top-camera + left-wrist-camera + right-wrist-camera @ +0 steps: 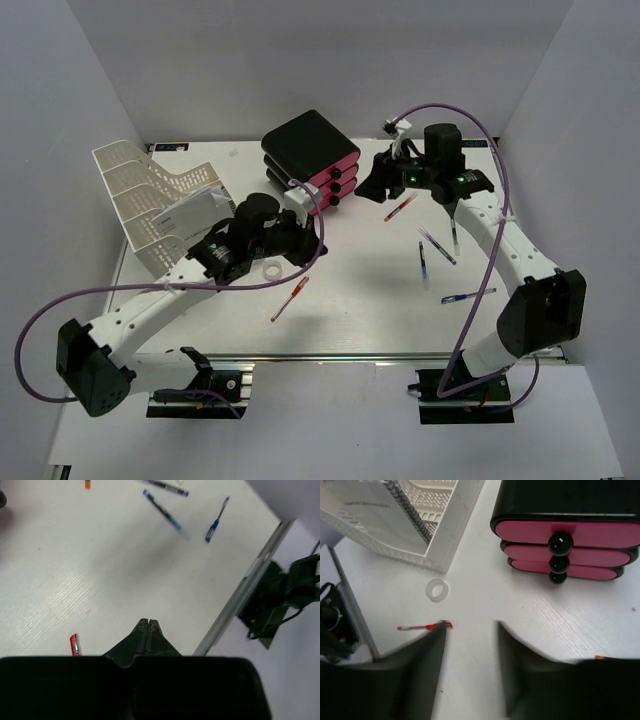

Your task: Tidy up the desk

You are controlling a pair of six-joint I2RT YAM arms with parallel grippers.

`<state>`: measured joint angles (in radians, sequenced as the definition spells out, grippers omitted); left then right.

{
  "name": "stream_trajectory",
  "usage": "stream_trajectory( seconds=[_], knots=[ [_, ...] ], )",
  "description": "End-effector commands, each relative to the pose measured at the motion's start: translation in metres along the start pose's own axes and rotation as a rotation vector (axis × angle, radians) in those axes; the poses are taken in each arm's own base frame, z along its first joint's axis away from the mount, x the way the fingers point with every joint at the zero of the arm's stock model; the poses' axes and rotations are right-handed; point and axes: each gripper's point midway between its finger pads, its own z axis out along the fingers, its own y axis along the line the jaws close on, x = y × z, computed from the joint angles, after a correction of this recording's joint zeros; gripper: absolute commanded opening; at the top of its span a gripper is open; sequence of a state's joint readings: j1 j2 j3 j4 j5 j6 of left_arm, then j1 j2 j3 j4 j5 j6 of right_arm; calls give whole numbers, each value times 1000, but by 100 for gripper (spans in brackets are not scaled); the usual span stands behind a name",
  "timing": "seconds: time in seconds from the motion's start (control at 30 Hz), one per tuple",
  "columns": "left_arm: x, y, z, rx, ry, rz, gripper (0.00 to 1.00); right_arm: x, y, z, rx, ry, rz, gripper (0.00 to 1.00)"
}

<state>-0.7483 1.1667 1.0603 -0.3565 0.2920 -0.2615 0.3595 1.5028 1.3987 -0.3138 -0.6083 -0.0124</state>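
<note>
White desk [350, 320], scattered pens [468, 296], drawer unit [310, 150]

A white desk [360, 320] seen from above, with a metal rail [330, 357] along its near edge. At the far left, a white mesh paper tray [150, 200] sits at an angle. At the far centre stands a black-and-pink drawer unit [310, 150] with three pink drawer fronts and black knobs. A small white ring [271, 271] lies flat near the middle, and a red pen [289, 299] lies diagonally just in front of it. A second red pen [400, 208] lies right of the drawers. Further right, three dark and blue pens [437, 246] lie close together, and a lone blue pen [468, 296] lies nearer the front.
</note>
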Motion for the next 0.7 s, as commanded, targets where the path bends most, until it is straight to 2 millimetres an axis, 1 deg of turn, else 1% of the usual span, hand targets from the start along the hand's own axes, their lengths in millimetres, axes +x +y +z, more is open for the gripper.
stream_trajectory(
  seconds=[0.0, 0.03, 0.07, 0.1, 0.13, 0.17, 0.23, 0.27, 0.3, 0.33, 0.37, 0.4, 0.43, 0.47, 0.5, 0.53, 0.6, 0.67],
  knots=[
    [-2, 5, 8, 6, -31, 103, 0, -4, 8, -6, -138, -17, 134, 58],
    [3, 11, 13, -6, -19, 123, 8, -5, 3, -6, -153, -27, 154, 65],
    [8, 19, 19, -23, -2, 124, 23, -4, 1, -1, -178, -30, 169, 75],
    [12, 22, 23, -27, 11, 125, 39, -2, -3, 2, -174, -24, 179, 77],
    [16, 30, 25, -42, 24, 144, 63, -1, -7, 6, -166, -17, 187, 77],
    [25, 36, 29, -51, 57, 175, 69, 2, -20, 14, -132, 3, 215, 76],
    [30, 43, 30, -74, 65, 192, 75, 6, -31, 24, -104, 29, 238, 74],
    [36, 48, 30, -94, 65, 195, 78, 13, -40, 31, -90, 48, 265, 71],
    [36, 58, 29, -149, 57, 206, 81, 12, -43, 35, -88, 44, 271, 69],
    [37, 63, 28, -173, 51, 211, 83, 12, -43, 39, -88, 43, 279, 67],
    [42, 69, 27, -198, 50, 216, 86, 18, -51, 44, -73, 50, 305, 65],
    [38, 77, 22, -252, 30, 223, 89, 14, -51, 50, -79, 26, 319, 63],
    [38, 81, 20, -276, 25, 222, 91, 16, -53, 56, -80, 22, 335, 61],
    [38, 84, 17, -297, 26, 219, 93, 16, -58, 60, -69, 16, 351, 60],
    [36, 82, 15, -298, 17, 210, 93, 14, -60, 64, -63, 8, 368, 59],
    [34, 92, 9, -351, 5, 197, 93, 14, -67, 69, -54, 8, 374, 59],
    [44, 95, 8, -353, 21, 191, 94, 14, -75, 76, -28, 2, 373, 60],
    [52, 103, 6, -393, 56, 196, 94, 10, -81, 83, -25, -10, 372, 61]
  ],
)
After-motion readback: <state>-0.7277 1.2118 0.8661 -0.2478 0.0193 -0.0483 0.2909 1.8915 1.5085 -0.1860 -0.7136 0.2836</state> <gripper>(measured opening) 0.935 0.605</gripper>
